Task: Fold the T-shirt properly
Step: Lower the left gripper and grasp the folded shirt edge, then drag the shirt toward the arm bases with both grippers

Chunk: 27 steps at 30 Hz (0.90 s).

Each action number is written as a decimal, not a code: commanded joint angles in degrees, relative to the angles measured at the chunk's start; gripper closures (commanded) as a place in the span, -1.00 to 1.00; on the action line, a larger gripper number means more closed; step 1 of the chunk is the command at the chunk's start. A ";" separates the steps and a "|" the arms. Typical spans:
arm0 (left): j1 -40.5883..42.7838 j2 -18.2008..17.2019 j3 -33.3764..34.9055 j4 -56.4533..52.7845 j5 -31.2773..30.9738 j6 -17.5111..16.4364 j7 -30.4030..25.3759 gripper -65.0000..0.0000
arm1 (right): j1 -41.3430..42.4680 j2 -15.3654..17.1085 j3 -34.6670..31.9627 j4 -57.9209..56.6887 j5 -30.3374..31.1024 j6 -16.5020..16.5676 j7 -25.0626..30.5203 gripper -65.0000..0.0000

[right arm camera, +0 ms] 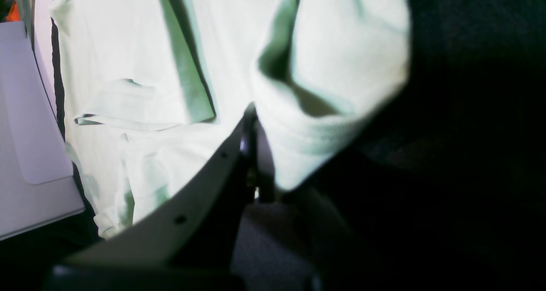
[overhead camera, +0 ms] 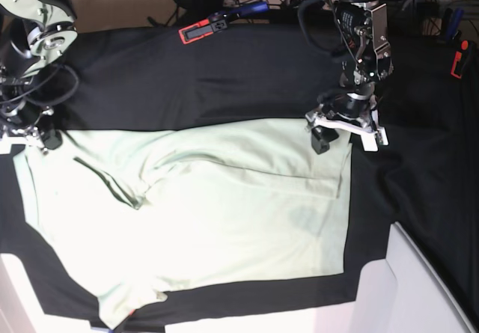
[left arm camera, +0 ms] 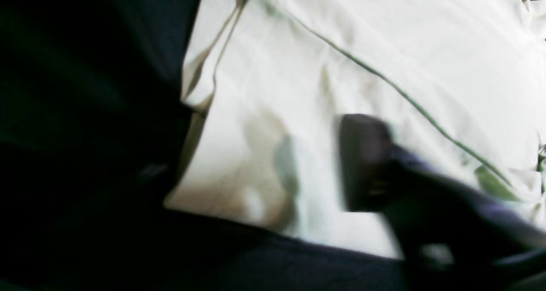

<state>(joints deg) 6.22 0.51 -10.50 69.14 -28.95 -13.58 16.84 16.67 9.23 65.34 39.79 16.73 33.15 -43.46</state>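
Across the middle of the table [overhead camera: 247, 75], over the black cloth [overhead camera: 224, 78]: one T-shirt [overhead camera: 217, 213], pale mint, spread mostly flat, with a diagonal crease near its left end and the left sleeve area rumpled.

Left tool [overhead camera: 346, 129]: at the shirt's far right corner, fingers spread wide, one dark finger over the fabric edge and the white bracket just off it above the cloth. My wrist view is smeared, but it shows a dark finger [left arm camera: 367, 163] above pale fabric with nothing clamped. I read it as open, holding nothing.

Right tool [overhead camera: 34, 135]: at the far left corner of the shirt. In its wrist view the two fingers [right arm camera: 249, 154] meet with only a thin slit, and a fold of shirt bulges right beside them. I judge it closed on the shirt, pinching a small bite.

Risks, as I judge them:
- left tool closes beside the hem and catches the black cloth instead;
- right pinch is shallow and slips on lifting;
- uneven pull deepens the diagonal crease.
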 commanded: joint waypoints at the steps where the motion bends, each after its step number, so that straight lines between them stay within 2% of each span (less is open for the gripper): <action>1: -0.55 -0.12 0.00 0.26 -0.54 -0.61 -0.97 0.27 | 0.87 0.83 -0.15 0.61 0.46 0.57 0.08 1.00; 3: -0.64 -0.12 -0.09 -1.41 -0.54 -0.61 -1.06 0.75 | 0.87 0.83 -0.15 0.61 0.46 0.57 0.08 1.00; 6: -1.16 -0.21 -0.09 -3.61 -0.63 -0.61 -1.15 0.98 | 0.87 0.83 -0.15 0.61 0.46 0.57 0.08 1.00; 12: 1.30 -0.29 -0.09 -0.70 -0.63 -0.53 -0.97 1.00 | 0.43 0.92 -0.15 0.78 0.46 0.57 -0.01 1.00; 19: 6.57 -0.29 -0.09 5.89 -0.63 -0.44 -0.88 1.00 | 0.08 2.24 0.02 1.04 0.54 0.57 -4.23 1.00; 27: 12.90 -0.38 -0.09 11.25 -0.37 -0.44 -0.88 1.00 | -1.68 3.12 0.02 1.04 0.63 0.74 -5.11 1.00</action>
<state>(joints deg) 19.14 0.47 -10.46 79.37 -29.04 -13.80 16.93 14.57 11.29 65.34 40.01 18.04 34.35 -48.31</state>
